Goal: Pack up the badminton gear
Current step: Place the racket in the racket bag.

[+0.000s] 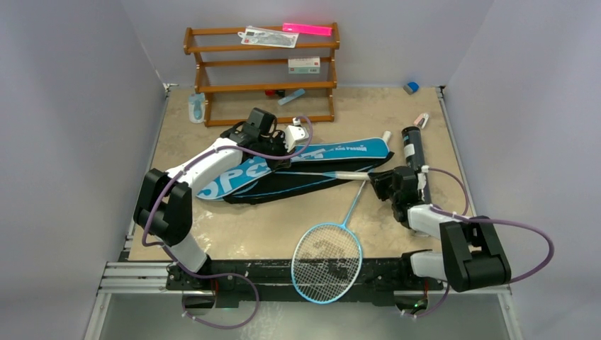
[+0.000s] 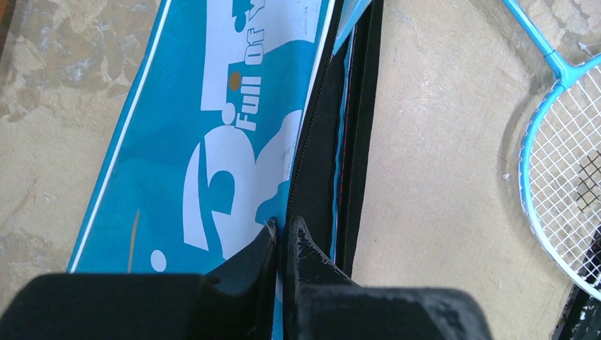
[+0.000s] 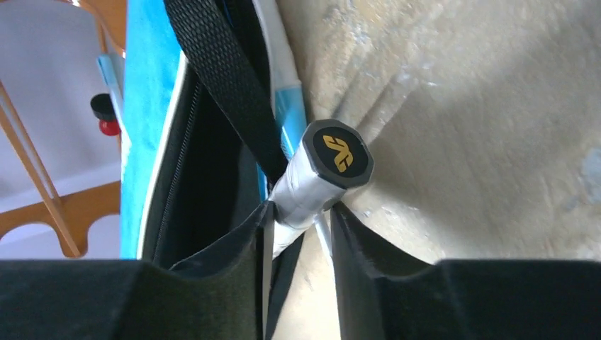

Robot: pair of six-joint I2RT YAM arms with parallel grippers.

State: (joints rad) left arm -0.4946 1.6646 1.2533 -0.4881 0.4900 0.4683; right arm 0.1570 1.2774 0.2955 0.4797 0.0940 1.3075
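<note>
Since the racket (image 1: 349, 175) should be light, stiff in the frame but thin and springy in the shaft, its wrapped handle (image 3: 312, 177) is the sound place to hold; the right hand (image 3: 301, 212) is clamped there, the head tucked inside the blue bag (image 1: 340, 151) lying across the middle of the tabletop (image 1: 234, 234). Soft and floppy, that bag needs its mouth held, and the left hand (image 2: 282, 227) is pinched closed on its zip edge

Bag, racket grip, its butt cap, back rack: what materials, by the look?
Bag: looks like woven synthetic fabric, matte, with printed lettering and a zip edge.
Racket grip: white wrap with a slight sheen, probably synthetic.
Butt cap: black moulded plastic, gold logo.
Rack: likely varnished wood; brown with a sheen.
</note>
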